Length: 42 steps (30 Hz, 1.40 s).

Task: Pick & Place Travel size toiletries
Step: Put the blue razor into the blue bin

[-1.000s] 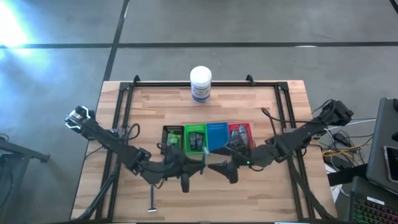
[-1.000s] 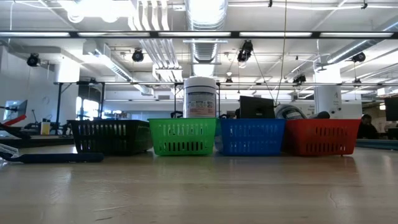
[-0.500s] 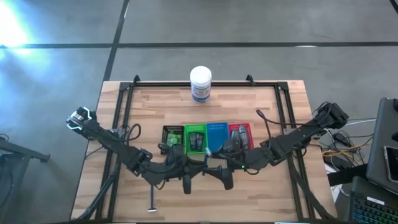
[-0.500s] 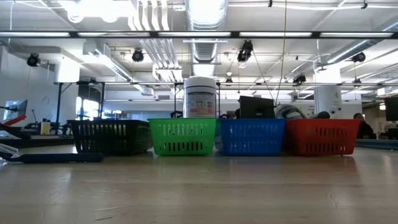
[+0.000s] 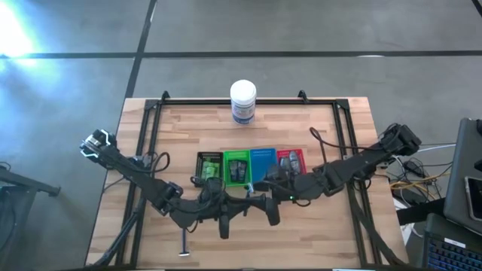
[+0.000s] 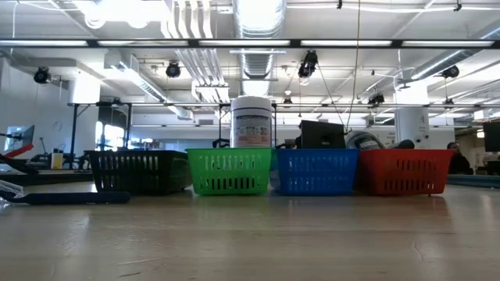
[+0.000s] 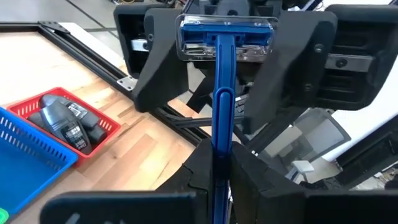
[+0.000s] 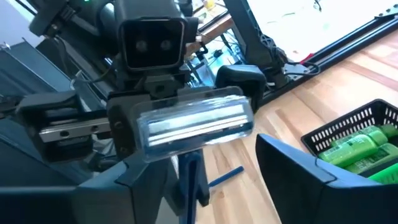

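Note:
My left gripper (image 5: 228, 213) is shut on a blue razor (image 7: 226, 38), held out toward the right arm near the table's near edge. My right gripper (image 5: 265, 208) faces it, open. Its two dark fingers (image 7: 157, 68) stand on either side of the razor's head (image 8: 193, 127), and no touch shows. Green packets (image 8: 351, 148) lie in the black tray (image 5: 236, 167), and dark packs (image 7: 62, 118) lie in the red tray (image 5: 291, 162). Another blue stick (image 5: 183, 245) lies flat on the table at the near left. Neither arm shows in the low view. My left gripper pinches the razor's blue handle (image 7: 221, 134) at its lower part between the two fingers, the handle lying along them. The razor is lifted clear of the table. It sticks out past the fingertips, with its head (image 7: 226, 38) toward the right gripper.
Black (image 5: 205, 167), green, blue (image 5: 262, 162) and red trays stand side by side at mid-table, just beyond both grippers. A white jar (image 5: 243, 102) with a blue label stands at the far edge. A black frame (image 5: 151, 150) runs along the table's sides.
My right gripper has moved toward the table's left, closing on the left gripper until its open fingers flank the razor's head. The left gripper has held the razor nearly still.

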Motion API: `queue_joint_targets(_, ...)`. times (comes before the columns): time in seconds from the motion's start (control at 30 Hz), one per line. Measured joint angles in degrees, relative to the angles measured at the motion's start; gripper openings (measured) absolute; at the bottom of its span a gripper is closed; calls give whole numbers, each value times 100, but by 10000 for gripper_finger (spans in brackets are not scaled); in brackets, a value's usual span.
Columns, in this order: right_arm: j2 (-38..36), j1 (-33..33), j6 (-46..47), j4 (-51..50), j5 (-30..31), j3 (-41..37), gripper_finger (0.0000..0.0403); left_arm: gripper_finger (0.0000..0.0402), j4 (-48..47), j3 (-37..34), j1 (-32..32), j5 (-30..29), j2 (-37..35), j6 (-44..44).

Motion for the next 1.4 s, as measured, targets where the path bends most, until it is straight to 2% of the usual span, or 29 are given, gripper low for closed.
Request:
queue_joint_targets(0.27,78,-51,-1,39,-12,4,176,32,1,0,-7,-2,0,131)
queue_joint_targets(0.67,102,-48,-41,-28,-40,11,41,46,-66,-13,7,-58,4,250)
queue_joint_targets(0.83,102,-62,62,-259,46,13,29,90,-110,-13,24,-116,4,250)
queue_joint_targets(1.07,110,-126,346,-908,97,0,34,188,-592,-9,22,-205,4,26)
queue_joint_targets(1.23,67,-319,780,-1668,238,-11,33,249,-1794,-2,-5,-206,-11,-561)
queue_joint_targets(1.4,79,-811,1664,-3101,31,-35,35,276,-3550,-2,-225,-182,-110,-2120)
